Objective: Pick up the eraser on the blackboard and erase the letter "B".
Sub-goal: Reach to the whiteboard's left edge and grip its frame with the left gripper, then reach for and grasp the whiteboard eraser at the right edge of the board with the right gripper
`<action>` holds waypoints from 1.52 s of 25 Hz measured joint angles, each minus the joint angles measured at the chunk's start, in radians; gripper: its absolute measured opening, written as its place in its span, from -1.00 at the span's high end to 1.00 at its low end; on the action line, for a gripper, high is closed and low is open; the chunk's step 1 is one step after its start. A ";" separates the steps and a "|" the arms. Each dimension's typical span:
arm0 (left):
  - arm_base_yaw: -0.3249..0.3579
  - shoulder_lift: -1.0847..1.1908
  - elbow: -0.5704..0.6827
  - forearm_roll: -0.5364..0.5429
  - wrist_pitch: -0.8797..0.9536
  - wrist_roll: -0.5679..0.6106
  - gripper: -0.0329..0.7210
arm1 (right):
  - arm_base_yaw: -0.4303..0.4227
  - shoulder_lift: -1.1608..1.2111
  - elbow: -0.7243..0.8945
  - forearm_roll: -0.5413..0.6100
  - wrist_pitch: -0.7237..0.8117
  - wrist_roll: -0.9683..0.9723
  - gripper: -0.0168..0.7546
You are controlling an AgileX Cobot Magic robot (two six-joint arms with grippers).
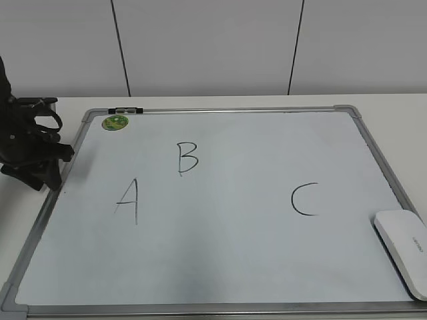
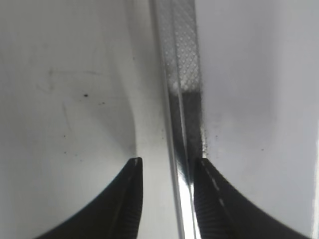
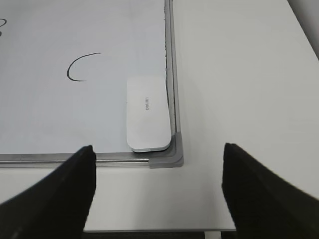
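The blackboard is a flat white dry-erase panel in a grey metal frame with rounded corner caps, lying on the pale tabletop. The eraser, a smooth white rounded-rectangular block with small grey lettering, lies in the board's near right corner against the frame. The letter "B" is thin dark handwriting, upper left of centre, between the "A" and the "C". A round green magnet sits at the far left corner.

Left gripper: black ribbed fingers slightly parted, straddling the frame's left rail without clamping it. Right gripper: fingers spread wide, empty, above the tabletop near the eraser
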 joint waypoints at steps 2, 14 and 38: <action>0.000 0.001 0.000 0.000 0.000 0.000 0.26 | 0.000 0.000 0.000 0.000 0.000 0.000 -0.56; 0.000 0.012 -0.002 0.000 -0.002 0.000 0.27 | 0.000 0.000 0.000 0.000 0.000 0.000 -0.56; 0.005 0.035 -0.020 -0.053 0.029 -0.003 0.83 | 0.000 0.000 0.000 0.000 0.000 0.000 -0.56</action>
